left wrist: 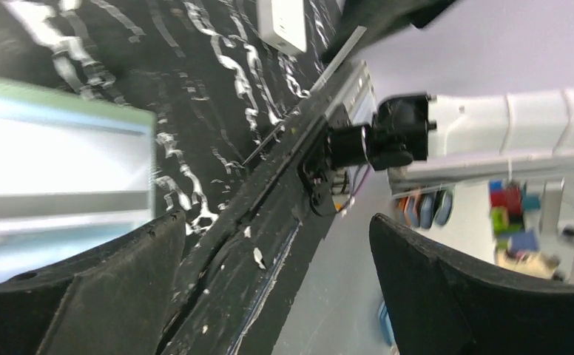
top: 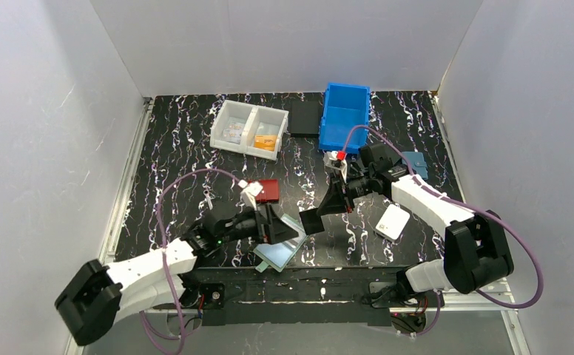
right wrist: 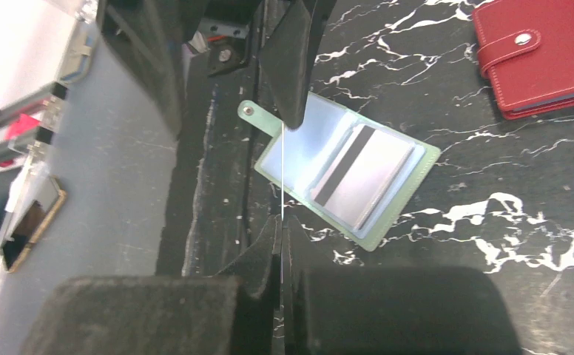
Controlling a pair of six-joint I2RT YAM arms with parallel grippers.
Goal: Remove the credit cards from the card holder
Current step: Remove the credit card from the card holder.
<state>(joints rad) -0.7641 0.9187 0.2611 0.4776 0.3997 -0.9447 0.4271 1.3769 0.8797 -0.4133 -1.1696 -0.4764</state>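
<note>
1. The card holder point(right wrist: 299, 148) is lying open on the table point(top: 180, 170), close to the near edge.
2. A thin black card point(top: 312, 220) is being pinched by the right gripper point(right wrist: 281, 237). Its fingers are pressed tight together on the card's edge. The card is being held up in the air, just off the holder's far right end.
3. Nothing is being held by the left gripper point(left wrist: 277, 225). Its fingers are spread wide apart, right beside the holder.
4. 1 more card point(right wrist: 358, 176), pale with a dark stripe, is sitting in a pocket of the holder. Whether more cards are hidden under it cannot be told.
5. It looks like 1 card is being taken away right now, so the job seems only partly done.
6. Next, the black card probably needs to be passed to the left gripper.
7. After that, the holder likely needs to be pressed down by 1 gripper while the striped card is being slid out by the other. The card is thin and flat, so a careful pinch on its edge is called for.
</note>
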